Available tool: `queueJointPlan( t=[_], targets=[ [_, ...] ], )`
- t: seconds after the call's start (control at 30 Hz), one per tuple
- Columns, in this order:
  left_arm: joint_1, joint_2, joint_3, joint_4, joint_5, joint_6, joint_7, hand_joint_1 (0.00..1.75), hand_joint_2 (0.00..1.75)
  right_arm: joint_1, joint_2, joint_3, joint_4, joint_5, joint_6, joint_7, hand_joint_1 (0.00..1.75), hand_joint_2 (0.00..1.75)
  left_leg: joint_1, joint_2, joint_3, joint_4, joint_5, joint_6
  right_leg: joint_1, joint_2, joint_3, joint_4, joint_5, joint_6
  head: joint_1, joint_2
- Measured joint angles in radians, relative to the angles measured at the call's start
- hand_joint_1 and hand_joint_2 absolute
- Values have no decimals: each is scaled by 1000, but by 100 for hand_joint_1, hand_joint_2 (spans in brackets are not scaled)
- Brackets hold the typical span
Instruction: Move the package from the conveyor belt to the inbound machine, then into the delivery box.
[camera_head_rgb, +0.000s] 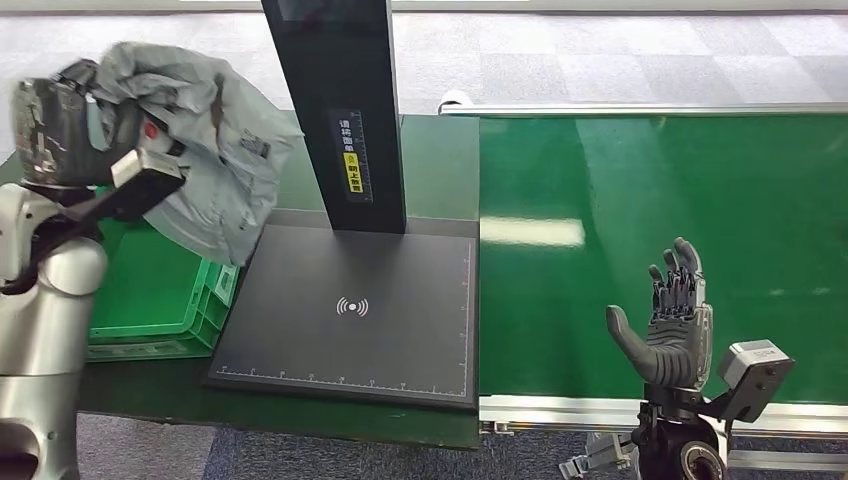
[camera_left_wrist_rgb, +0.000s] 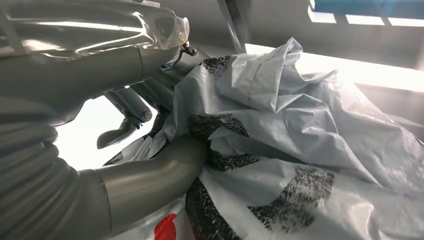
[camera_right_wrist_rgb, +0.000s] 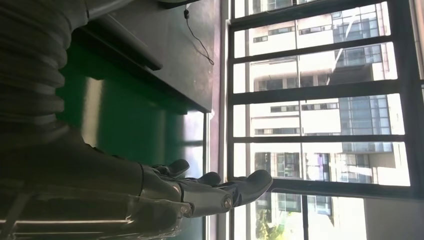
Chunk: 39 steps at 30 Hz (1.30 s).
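While left hand (camera_head_rgb: 75, 135) grips crumpled grey package (camera_head_rgb: 215, 150) at upper left of frame, bag hangs above green delivery box (camera_head_rgb: 150, 300), just left of inbound machine (camera_head_rgb: 350, 310). Drop looks straight down. Right hand (camera_head_rgb: 672, 320) released, idle over conveyor belt (camera_head_rgb: 650, 170).

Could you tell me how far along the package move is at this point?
Done: the package is off the green belt, and the scanner pad is bare, so it isn't resting there either. In hand: the left hand holds the package up above the green box. Left: lowering it into the box and letting go. The right hand is open over the belt.
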Motion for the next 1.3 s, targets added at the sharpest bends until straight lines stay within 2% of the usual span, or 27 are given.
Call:
queueJointPlan(
  t=[0.1, 0.23, 0.33, 0.47, 0.6, 0.8, 1.1, 1.2, 1.3],
  targets=[
    [-84, 93, 55, 113, -36, 40, 12, 175, 175, -15, -5, 21, 19, -6, -16, 2, 0, 175, 0, 4, 0, 0, 0, 0, 0, 4, -2, 1, 0, 0, 0, 0],
    [-165, 182, 105, 274, -70, 69, 18, 175, 175, -31, -8, 40, 39, -7, -25, 1, 0, 175, 1, 4, -3, 0, 0, 0, 1, 4, -5, 1, 0, 0, 0, 0],
    [-211, 224, 118, 387, -111, 108, 31, 175, 175, -39, -8, 50, 47, -7, -30, 1, 0, 175, 0, 4, -3, 0, 0, 0, 1, 4, -5, 1, 0, 0, 0, 0],
    [-227, 254, 119, 490, -156, 141, 53, 170, 175, -41, -8, 55, 48, -5, -32, 1, 0, 175, 0, 3, -4, 0, 0, 0, 0, 3, -5, 0, 0, 0, 1, 0],
    [-233, 267, 120, 578, -182, 127, 72, 0, 175, -36, -8, 54, 47, -4, -37, 1, 0, 175, 0, 2, -3, 0, 0, 0, 0, 3, -5, 0, 0, 0, 1, 0],
    [-270, 244, 127, 667, -105, -14, 59, 0, 175, -13, -8, 47, 29, -4, -40, 0, 0, 175, 0, 2, -3, 0, 0, 0, 0, 3, -5, 0, 0, 0, 0, 0],
    [-276, 211, 143, 675, -27, -43, 70, 0, 175, -9, -7, 41, 19, -1, -37, -1, 0, 175, 0, 3, -3, 0, 0, 0, 0, 3, -5, 0, 0, 0, 0, 0],
    [-255, 184, 188, 635, 179, -85, -11, 0, 175, -9, -7, 41, 19, -1, -37, -1, 0, 175, 0, 3, -3, 0, 0, 0, 0, 3, -5, 0, 0, 0, 0, 0],
    [-163, 127, 255, 489, 540, -236, -105, 0, 175, -6, -7, 41, 19, 1, -37, -7, 0, 175, -1, 3, -2, 0, 0, 0, -1, 3, -5, 0, 0, 0, 0, 0]
  ],
)
